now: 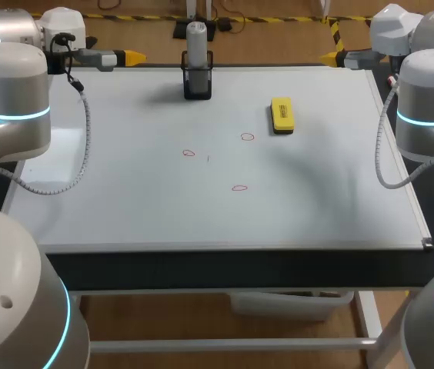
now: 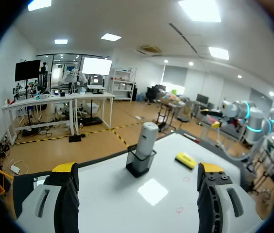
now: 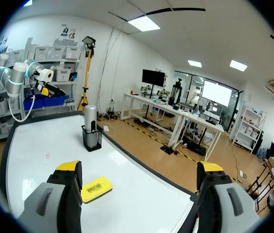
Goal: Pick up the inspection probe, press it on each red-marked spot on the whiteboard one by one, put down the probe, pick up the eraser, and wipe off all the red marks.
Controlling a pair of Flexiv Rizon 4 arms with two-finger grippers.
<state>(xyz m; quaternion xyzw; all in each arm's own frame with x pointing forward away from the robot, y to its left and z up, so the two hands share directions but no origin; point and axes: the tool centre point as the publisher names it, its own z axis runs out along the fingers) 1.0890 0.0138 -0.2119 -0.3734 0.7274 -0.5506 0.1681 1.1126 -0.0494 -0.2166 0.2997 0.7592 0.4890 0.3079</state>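
The inspection probe [image 1: 195, 42], a grey cylinder, stands upright in a black holder [image 1: 198, 83] near the far edge of the whiteboard [image 1: 125, 207]. Nothing grips it. 3 red marks, small drawn ovals, lie toward the middle of the board: 1 on the left [image 1: 188, 152], 1 on the right and farther back [image 1: 247, 137], and 1 nearest the front [image 1: 238, 187]. All 3 look intact, with no smear. The yellow eraser [image 1: 282, 114] lies flat on the board, to the right of the holder and just beyond the right-hand mark, touching neither.

The left claw [image 2: 137, 168] hangs at the far left corner, well apart from the probe. Its 2 yellow-tipped fingers are spread wide with nothing between them. The right claw [image 3: 139, 167] hangs at the far right corner, equally wide and empty, with the eraser ahead of it and beside one finger.

Judged from this layout, the task is at its very beginning. The probe is not yet picked up, so all 3 presses, the probe's return, the eraser pickup and the wiping remain.
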